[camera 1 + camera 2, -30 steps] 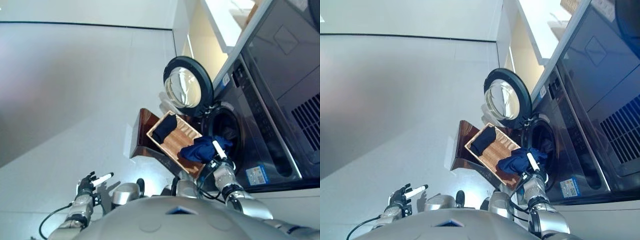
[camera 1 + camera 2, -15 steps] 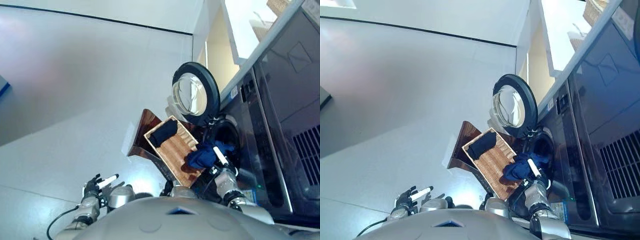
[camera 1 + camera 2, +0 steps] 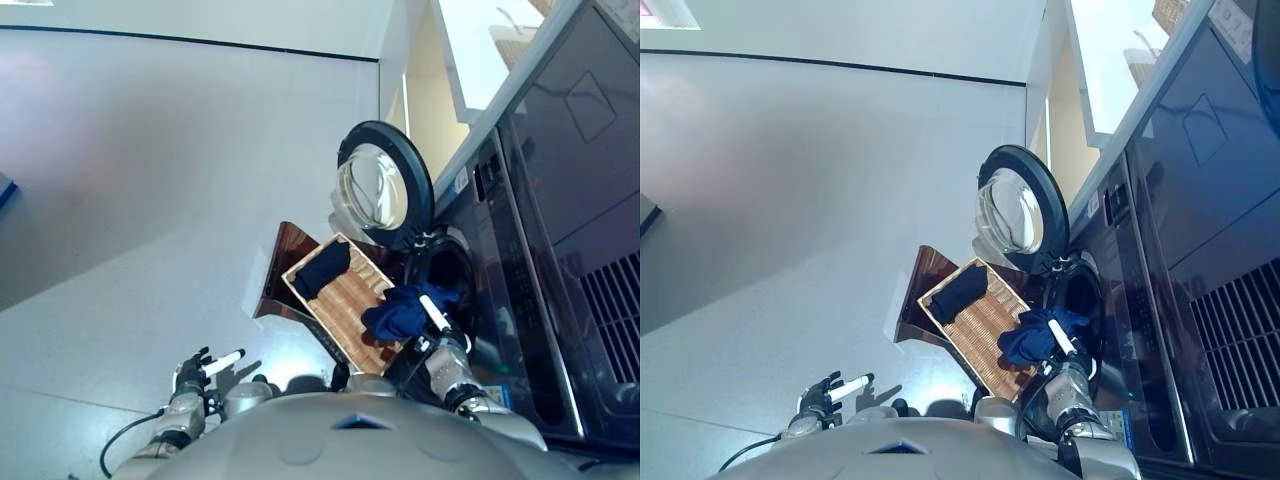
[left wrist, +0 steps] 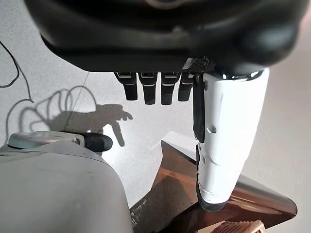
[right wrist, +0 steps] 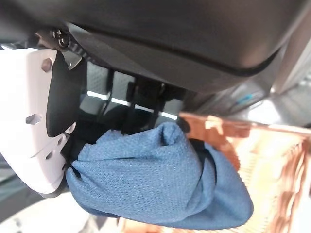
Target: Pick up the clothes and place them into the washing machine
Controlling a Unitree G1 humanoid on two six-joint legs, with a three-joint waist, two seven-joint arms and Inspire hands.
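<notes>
While I carry: my right hand stays pinched on the blue garment, now nearer the drum opening than a second ago.
Meaning: nearly ready to push inside.
Basket: dark garment remains.
Left hand: relaxed, empty.

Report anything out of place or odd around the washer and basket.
Nothing stands out. The washing machine door is open, one dark garment lies in the basket, and the right hand holds the blue cloth.
</notes>
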